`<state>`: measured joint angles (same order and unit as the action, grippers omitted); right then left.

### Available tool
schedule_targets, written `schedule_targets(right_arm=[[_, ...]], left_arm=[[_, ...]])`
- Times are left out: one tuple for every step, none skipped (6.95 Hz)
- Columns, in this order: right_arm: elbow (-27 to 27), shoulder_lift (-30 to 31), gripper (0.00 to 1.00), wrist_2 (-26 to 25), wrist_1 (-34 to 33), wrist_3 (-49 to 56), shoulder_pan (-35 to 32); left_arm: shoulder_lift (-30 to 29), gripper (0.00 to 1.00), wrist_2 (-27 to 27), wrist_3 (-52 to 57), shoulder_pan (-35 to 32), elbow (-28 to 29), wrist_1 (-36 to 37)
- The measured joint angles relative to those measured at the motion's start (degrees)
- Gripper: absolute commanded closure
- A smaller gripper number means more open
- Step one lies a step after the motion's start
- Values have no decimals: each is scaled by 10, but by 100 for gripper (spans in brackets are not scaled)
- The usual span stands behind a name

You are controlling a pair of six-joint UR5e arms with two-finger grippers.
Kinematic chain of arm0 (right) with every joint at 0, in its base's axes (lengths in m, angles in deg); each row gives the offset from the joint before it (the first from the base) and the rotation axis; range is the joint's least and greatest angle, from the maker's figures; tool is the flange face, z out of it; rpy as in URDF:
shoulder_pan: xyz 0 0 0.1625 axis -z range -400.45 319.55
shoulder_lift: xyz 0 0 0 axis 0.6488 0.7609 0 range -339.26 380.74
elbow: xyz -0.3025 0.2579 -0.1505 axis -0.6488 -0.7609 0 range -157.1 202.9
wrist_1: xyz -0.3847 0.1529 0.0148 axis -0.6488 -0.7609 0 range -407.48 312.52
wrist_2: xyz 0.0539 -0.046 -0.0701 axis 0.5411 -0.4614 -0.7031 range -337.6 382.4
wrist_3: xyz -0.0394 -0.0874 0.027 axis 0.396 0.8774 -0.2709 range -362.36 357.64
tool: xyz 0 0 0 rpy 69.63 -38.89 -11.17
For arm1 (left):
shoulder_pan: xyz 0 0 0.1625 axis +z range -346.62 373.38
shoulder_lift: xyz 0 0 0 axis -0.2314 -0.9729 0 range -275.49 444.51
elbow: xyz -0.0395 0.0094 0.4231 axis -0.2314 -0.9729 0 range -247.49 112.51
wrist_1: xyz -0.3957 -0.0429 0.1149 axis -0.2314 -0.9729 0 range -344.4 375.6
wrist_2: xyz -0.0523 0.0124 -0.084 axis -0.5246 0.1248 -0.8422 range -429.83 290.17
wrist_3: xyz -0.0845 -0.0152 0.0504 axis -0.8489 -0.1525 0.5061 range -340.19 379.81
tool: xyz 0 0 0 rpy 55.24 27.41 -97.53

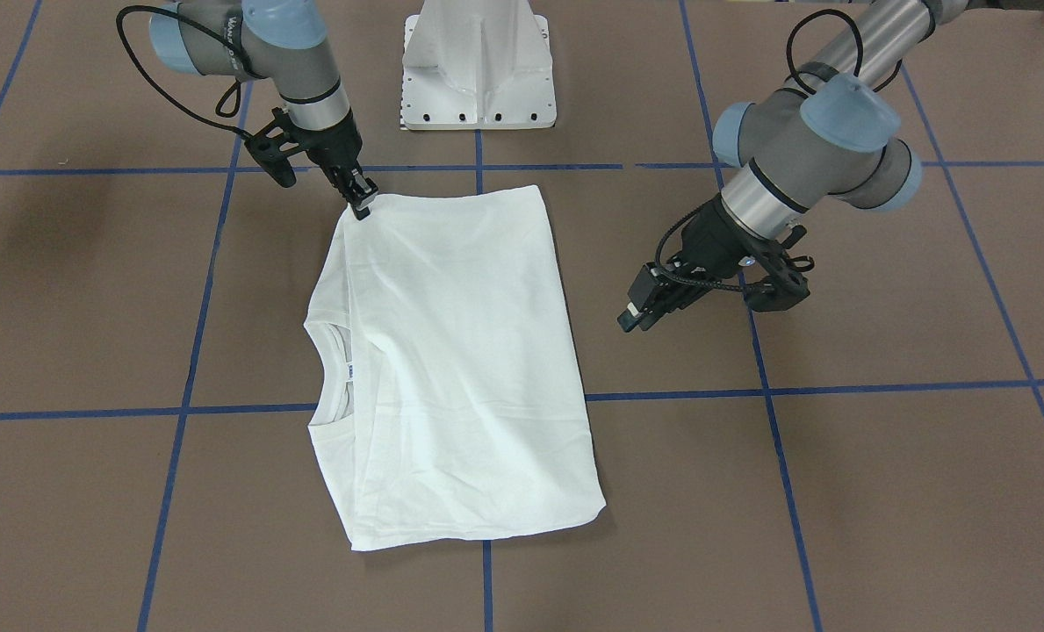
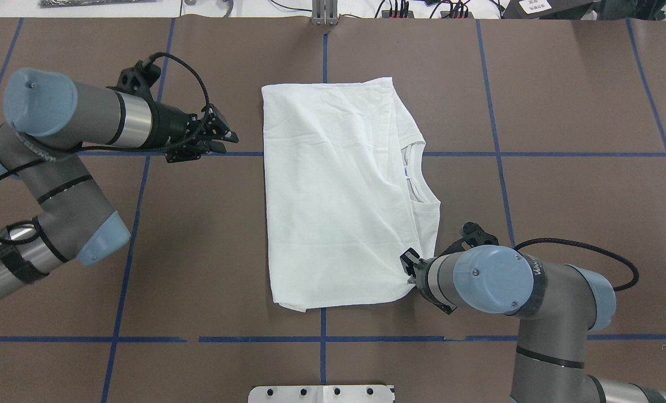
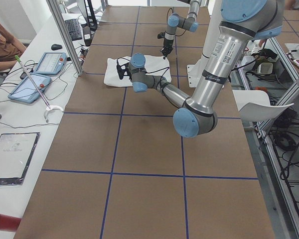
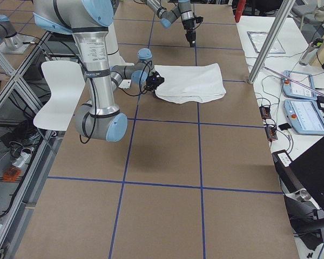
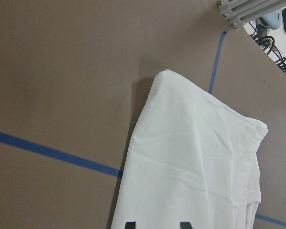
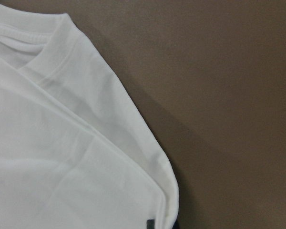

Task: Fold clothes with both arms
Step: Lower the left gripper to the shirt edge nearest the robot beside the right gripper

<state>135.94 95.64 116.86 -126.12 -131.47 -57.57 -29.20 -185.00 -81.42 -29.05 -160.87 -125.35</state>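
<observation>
1. Shirt is lying folded mid-tabletop, collar toward the right arm.
2. Right end effector is clenching the shirt's near collar-side corner, likely to start the next fold.
3. Left end effector is hovering released, apart from the opposite edge, probably lining up.

White shirt on brown table, across 2 blue tape lines, 2 black fingers at bottom edge.
</observation>
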Motion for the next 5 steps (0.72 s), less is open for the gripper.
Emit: schedule_targets(right_arm=[[10, -1, 100, -1, -12, -10, 6], [15, -2, 100, -1, -19, -19, 10], [19, -2, 100, -1, -21, -22, 11], [24, 0, 100, 0, -22, -23, 11], [27, 2, 100, 0, -22, -24, 12]], left_arm=[[31, 58, 25, -29, 40, -51, 22], [69, 58, 64, -51, 92, -118, 69], [92, 58, 113, -79, 148, -169, 127], [96, 56, 163, -112, 207, -192, 175], [87, 56, 197, -133, 253, -193, 197]])
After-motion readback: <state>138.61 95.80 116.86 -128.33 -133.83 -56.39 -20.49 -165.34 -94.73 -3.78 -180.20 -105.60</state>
